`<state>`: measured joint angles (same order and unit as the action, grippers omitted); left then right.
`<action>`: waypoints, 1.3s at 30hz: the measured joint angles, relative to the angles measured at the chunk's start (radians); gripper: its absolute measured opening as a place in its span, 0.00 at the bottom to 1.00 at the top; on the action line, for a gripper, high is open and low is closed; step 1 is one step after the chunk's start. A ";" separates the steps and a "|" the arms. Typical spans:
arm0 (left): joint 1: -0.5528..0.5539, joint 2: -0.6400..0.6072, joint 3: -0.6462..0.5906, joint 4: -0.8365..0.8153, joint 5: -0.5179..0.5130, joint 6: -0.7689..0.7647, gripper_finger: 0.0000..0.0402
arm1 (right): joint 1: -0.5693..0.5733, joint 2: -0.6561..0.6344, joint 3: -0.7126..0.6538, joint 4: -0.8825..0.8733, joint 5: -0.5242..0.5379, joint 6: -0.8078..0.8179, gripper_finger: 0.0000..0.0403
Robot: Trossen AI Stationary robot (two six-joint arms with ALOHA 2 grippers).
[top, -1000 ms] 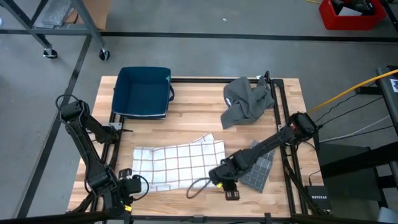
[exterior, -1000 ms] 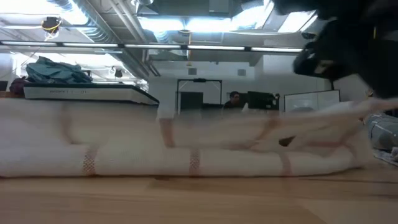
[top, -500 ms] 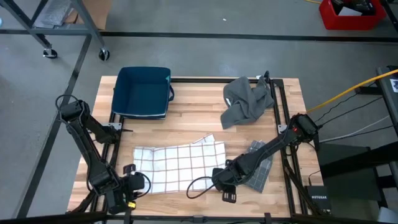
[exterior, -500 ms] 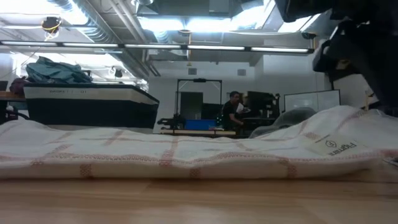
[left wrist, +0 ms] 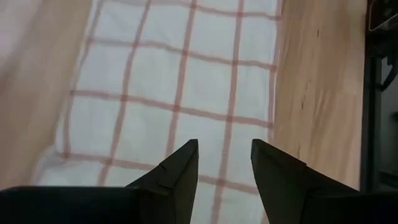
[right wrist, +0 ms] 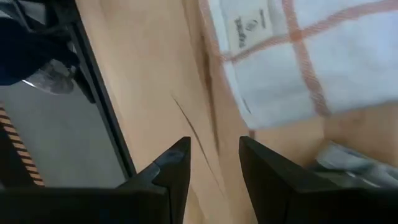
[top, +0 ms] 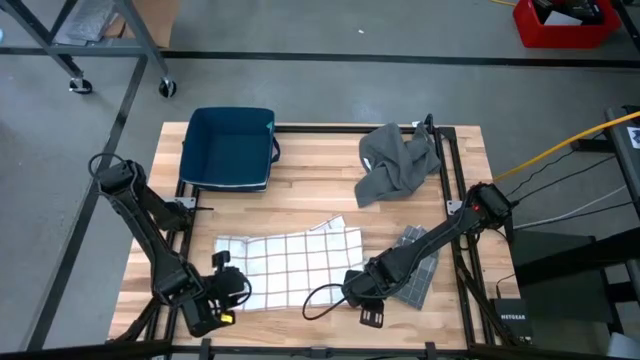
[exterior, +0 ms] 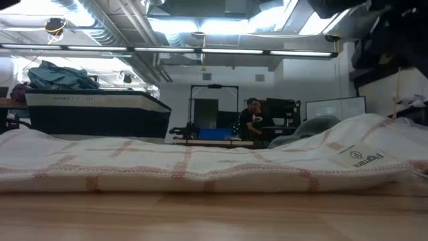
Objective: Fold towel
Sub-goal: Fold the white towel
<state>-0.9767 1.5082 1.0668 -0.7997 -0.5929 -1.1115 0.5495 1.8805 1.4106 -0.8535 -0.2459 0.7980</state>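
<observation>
A: One container on the bench [top: 300,200]: a dark blue bin [top: 231,147] at the far left corner. Its floor looks bare from above; I see nothing inside it.

B: Noted. Towel position?

A: White towel with red check lines [top: 290,263] lies flat near the front edge, roughly centred, one far corner slightly turned up. In the low view it runs across the whole width as a low, rumpled layer [exterior: 200,167], with a printed label near its right end.

B: Left pincer?

A: Left pincer [top: 226,290] sits at the towel's left end, near the front left corner of the bench. Its wrist view shows both fingers parted, with checked cloth visible in the gap; nothing is gripped. Whether the tips touch the cloth, I cannot tell.

B: Right pincer?

A: Right pincer [top: 352,290] is just beside the towel's right front corner, over bare wood. Fingers parted, holding nothing; the wrist view shows the towel's labelled corner [right wrist: 292,56] beyond them.

B: Other cloth?

A: Crumpled grey cloth [top: 398,160] at the far right corner; a folded grey checked cloth [top: 418,275] partly under the right arm. A person stands in the room behind.
</observation>
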 joint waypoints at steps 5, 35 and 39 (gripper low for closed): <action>-0.002 0.000 0.000 -0.004 0.109 -0.073 0.35 | -0.001 -0.002 0.033 -0.115 0.218 -0.068 0.35; -0.018 0.000 -0.217 0.192 0.107 -0.479 0.01 | -0.323 0.017 0.033 0.210 0.420 -0.300 0.05; -0.017 0.000 -0.242 0.198 0.107 -0.517 0.00 | -0.321 0.056 0.011 0.201 0.377 -0.301 0.02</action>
<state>-0.9939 1.5082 0.8251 -0.6020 -0.4861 -1.6285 0.2283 1.9367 1.4219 -0.6527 0.1308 0.4973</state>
